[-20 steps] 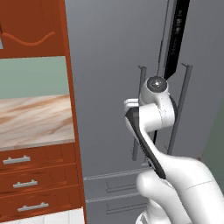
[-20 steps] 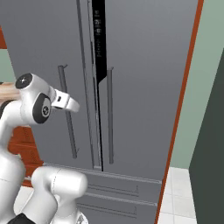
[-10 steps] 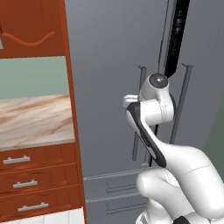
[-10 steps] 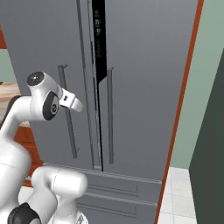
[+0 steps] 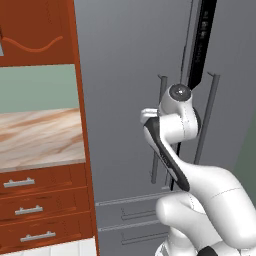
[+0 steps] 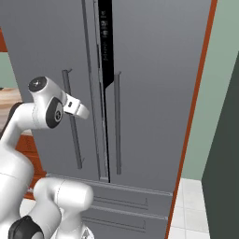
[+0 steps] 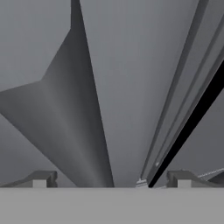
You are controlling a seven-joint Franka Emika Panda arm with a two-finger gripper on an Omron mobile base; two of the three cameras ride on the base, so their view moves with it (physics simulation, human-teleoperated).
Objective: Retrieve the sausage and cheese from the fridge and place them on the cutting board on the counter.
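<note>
The fingers (image 7: 111, 180) are spread wide and empty, pointed at the shut fridge (image 6: 149, 84) close to its left handle (image 7: 83, 109)

We're taking the tall red-brown side panel (image 5: 82, 125) as reference. We're seeing a red-brown upper cabinet (image 5: 35, 30) touching it on its left at the top, with a curved groove running across the door. A pale green wall (image 5: 37, 87) is showing directly under that cabinet, also butting against the panel's left edge. Well to the panel's right, we're picking up a thin red-brown trim strip (image 6: 198, 93) running tilted top to bottom. More green wall (image 6: 220, 84) is sitting beyond it, with a dark slab (image 6: 225, 186) at the far edge. White tiled floor (image 6: 189, 205) is lying low between strip and slab.
</note>
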